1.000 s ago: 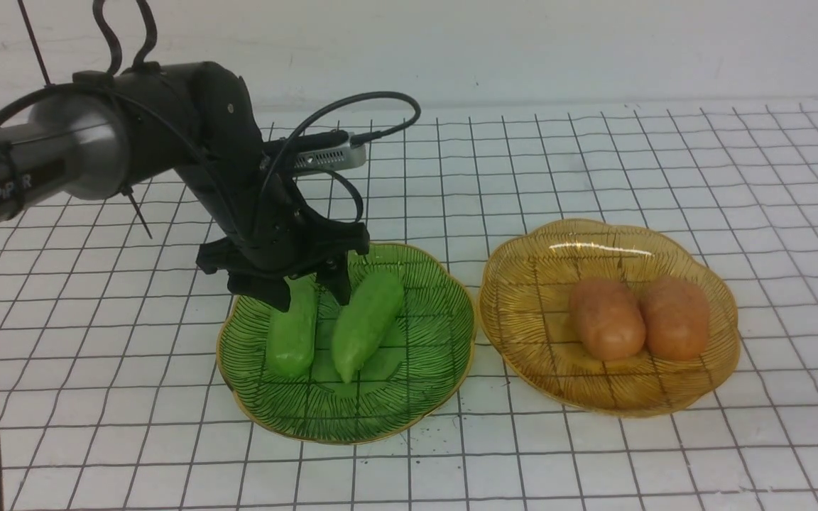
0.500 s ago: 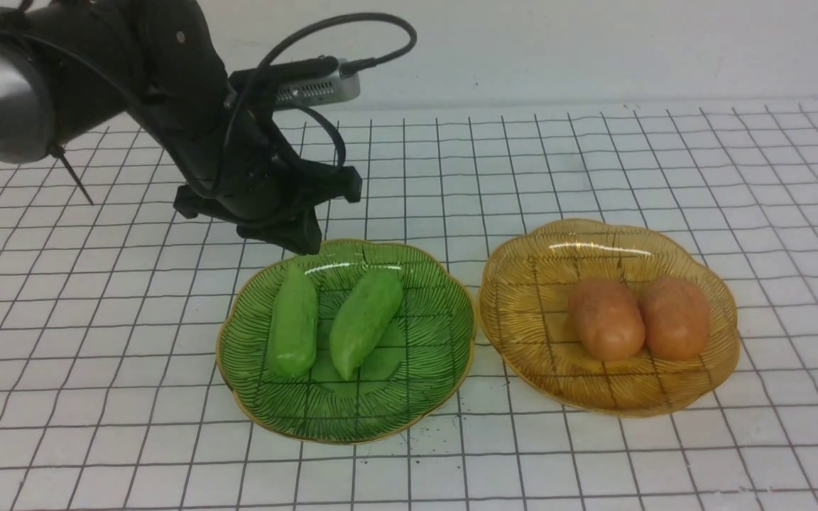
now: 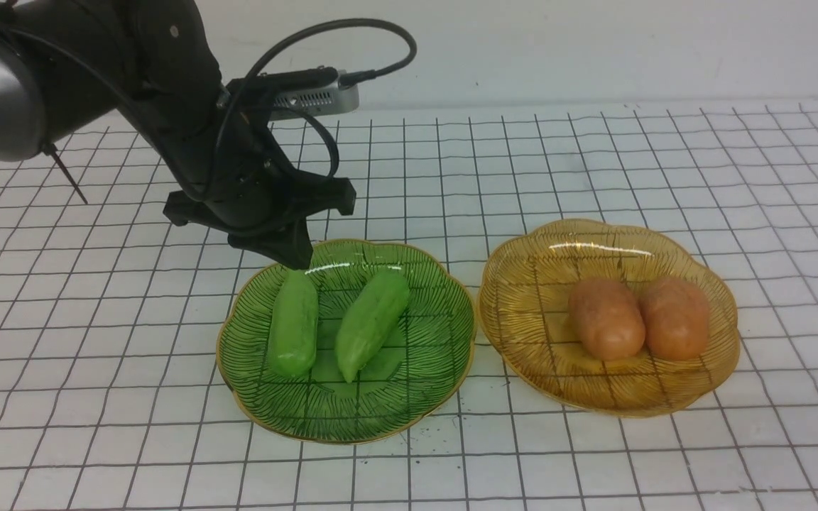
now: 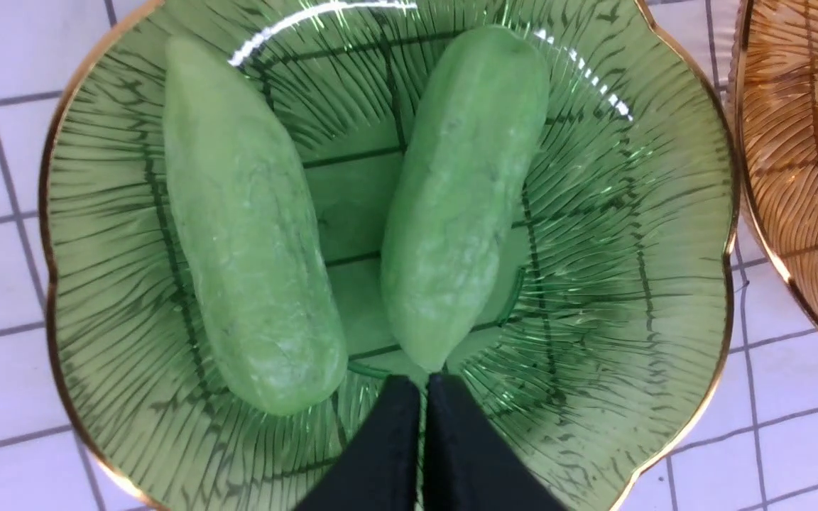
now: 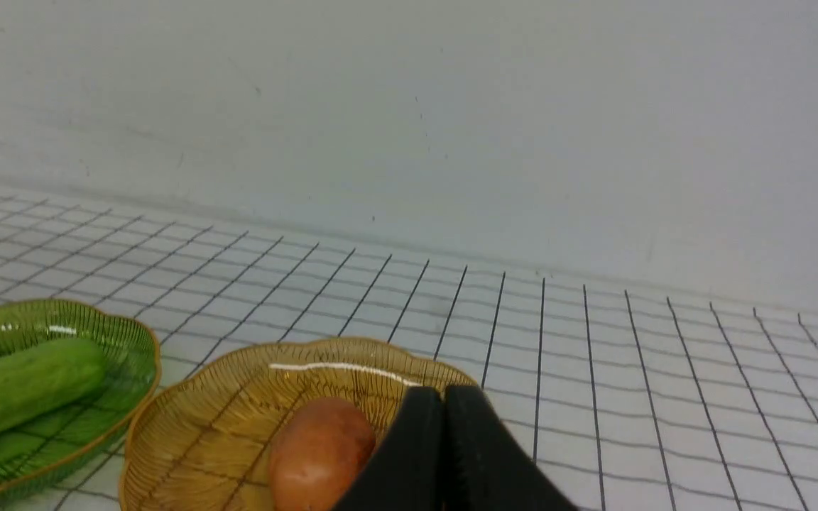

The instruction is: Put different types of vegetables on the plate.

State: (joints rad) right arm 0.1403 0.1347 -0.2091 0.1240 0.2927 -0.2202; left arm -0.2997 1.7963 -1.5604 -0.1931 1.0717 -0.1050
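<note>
Two light-green gourds lie side by side in the green glass plate. Two orange-brown potatoes lie in the amber glass plate to its right. My left gripper is shut and empty, hovering well above the green plate. In the left wrist view both gourds fill the green plate, with the shut fingertips at the right gourd's tip. My right gripper is shut and outside the front view, before the amber plate and one potato.
The plates stand on a white cloth with a black grid. A white wall closes the far side. The left arm's body and cable hang over the far left of the table.
My left gripper has let go of the left gourd, risen off the green plate and shut. In the last half second it drifted slightly down and left. The right gourd shifted slightly.
</note>
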